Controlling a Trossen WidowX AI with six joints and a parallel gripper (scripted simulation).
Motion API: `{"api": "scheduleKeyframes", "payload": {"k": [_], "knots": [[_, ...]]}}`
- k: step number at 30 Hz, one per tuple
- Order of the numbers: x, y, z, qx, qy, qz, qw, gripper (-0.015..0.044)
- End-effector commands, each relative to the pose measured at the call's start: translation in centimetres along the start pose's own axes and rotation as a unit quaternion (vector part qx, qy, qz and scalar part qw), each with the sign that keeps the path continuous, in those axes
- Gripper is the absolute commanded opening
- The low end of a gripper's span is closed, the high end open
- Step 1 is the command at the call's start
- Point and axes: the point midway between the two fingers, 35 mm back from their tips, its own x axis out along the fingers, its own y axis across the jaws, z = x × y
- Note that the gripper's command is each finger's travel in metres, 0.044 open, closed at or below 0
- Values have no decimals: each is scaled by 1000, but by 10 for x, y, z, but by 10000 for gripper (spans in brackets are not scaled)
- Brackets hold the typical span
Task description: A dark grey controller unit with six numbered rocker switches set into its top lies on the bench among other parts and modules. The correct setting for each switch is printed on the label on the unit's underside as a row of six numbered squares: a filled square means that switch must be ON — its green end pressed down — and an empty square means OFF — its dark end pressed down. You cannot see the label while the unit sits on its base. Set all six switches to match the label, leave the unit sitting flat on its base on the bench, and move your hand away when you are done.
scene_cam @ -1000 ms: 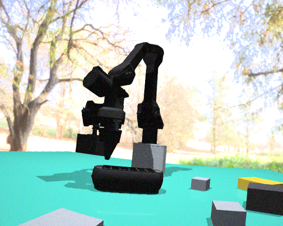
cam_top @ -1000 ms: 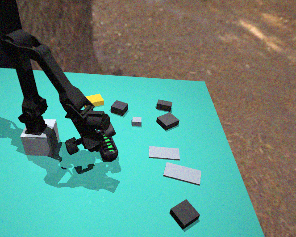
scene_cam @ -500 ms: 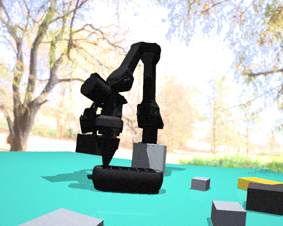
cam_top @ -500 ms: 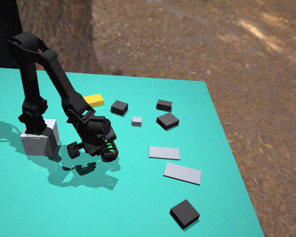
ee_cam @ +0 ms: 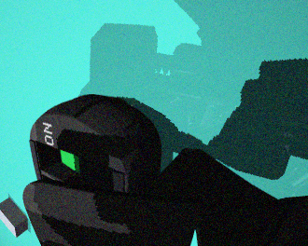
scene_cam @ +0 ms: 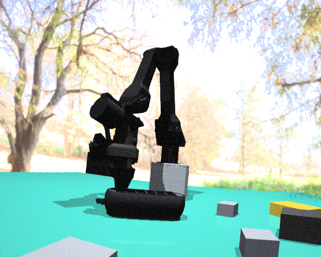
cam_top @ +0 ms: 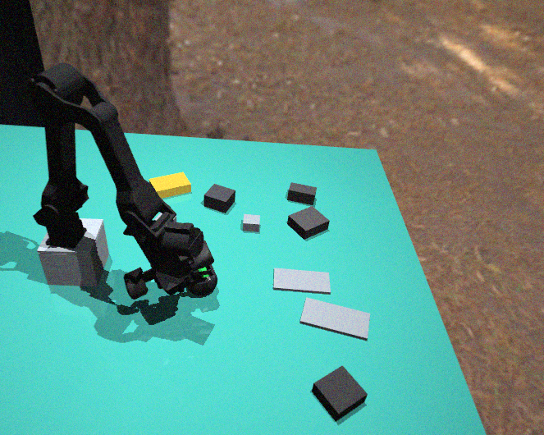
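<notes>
Wrist view: blk fingers blocking most of ctrl unit (ee_cam: pixel 94 121), grey block (ee_cam: pixel 12 218) nearby

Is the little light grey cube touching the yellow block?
Apart. The top view shows green table between the little light grey cube and the yellow block.

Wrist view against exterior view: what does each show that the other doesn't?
Only the wrist view: the ON lettering and a green switch end.

Only the exterior view: the arm's pale base block and a yellow block.

Both: the dark controller unit, with the shut tool at its top.
</notes>
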Motion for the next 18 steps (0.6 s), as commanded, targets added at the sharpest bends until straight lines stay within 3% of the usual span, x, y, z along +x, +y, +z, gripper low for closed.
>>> {"api": "scheduleKeyframes", "payload": {"k": [1, 18], "knots": [[7, -5, -4, -1, 7, -4, 1000, 0], [10, -1, -4, -1, 7, -4, 1000, 0]]}}
